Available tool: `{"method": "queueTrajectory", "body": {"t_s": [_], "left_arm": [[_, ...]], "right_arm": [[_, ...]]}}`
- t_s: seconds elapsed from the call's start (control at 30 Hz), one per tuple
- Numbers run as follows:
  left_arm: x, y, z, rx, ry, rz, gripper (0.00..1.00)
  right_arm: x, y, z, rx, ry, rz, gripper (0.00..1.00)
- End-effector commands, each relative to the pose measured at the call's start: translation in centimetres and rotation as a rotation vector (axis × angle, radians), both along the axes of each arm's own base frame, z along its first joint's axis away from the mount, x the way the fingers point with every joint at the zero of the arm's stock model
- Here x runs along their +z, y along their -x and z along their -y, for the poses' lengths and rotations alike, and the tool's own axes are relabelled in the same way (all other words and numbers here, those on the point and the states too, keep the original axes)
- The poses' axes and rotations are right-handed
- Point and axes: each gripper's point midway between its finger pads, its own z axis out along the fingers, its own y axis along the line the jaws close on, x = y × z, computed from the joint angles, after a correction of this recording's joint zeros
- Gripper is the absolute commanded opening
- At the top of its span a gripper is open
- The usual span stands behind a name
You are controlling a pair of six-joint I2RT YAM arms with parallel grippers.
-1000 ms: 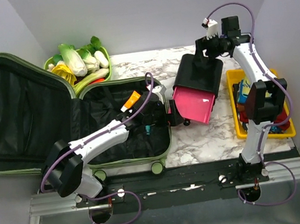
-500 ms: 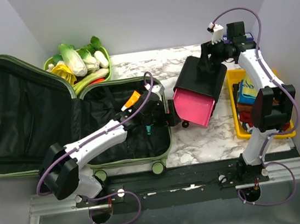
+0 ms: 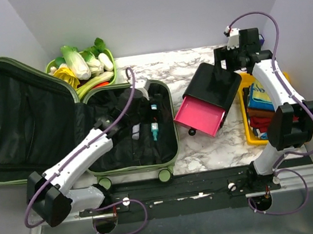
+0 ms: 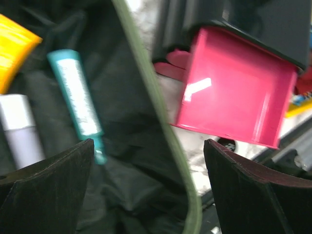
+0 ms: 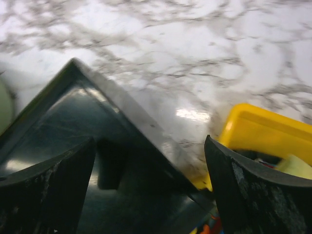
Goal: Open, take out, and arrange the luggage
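The right tool is releasing the black box. Its fingers are standing apart over the box's far corner, and the box is now sitting lower on the counter, just beside the yellow tray. The left tool, also apart and empty, is swinging from the box back over the luggage, which is lying open at the left. 1 teal tube is waiting inside, so unpacking is probably resuming.

The luggage lining is crumpled matt black cloth. Right of the left gripper, the box has a pink plastic end that gleams.
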Motion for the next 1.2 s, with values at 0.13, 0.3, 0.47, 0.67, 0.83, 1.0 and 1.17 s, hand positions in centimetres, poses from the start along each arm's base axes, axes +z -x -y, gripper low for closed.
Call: {"method": "queueTrajectory", "body": {"t_s": [0.13, 0.3, 0.47, 0.67, 0.83, 1.0, 1.17], "left_arm": [[-0.9, -6.4, -6.1, -0.065, -0.203, 0.171, 0.99], [-4.5, -10.0, -7.6, -0.100, -0.367, 0.147, 0.99], [-5.1, -13.1, -9.3, -0.079, -0.420, 0.120, 0.99], [-7.8, -14.9, -8.5, -0.202, -0.410, 0.048, 0.99], [-9.6, -15.9, -8.3, -0.229, -0.414, 0.003, 0.96], [-11.8, -16.3, -9.2, -0.208, -0.461, -0.052, 0.93], [-13.9, -16.6, -9.0, -0.195, -0.452, -0.100, 0.80]], "right_arm": [[12.4, 1.0, 6.8, -0.472, 0.045, 0.386, 1.00], [9.3, 8.7, 6.9, -0.590, -0.080, 0.374, 1.00], [6.9, 14.2, 5.7, -0.574, -0.210, 0.448, 1.00], [7.3, 17.6, 3.6, -0.469, -0.316, 0.517, 1.00], [5.9, 18.7, 3.8, -0.462, -0.256, 0.472, 1.00], [5.1, 19.4, 4.2, -0.464, -0.222, 0.447, 1.00], [5.1, 19.9, 4.3, -0.466, -0.215, 0.453, 1.00]]}}
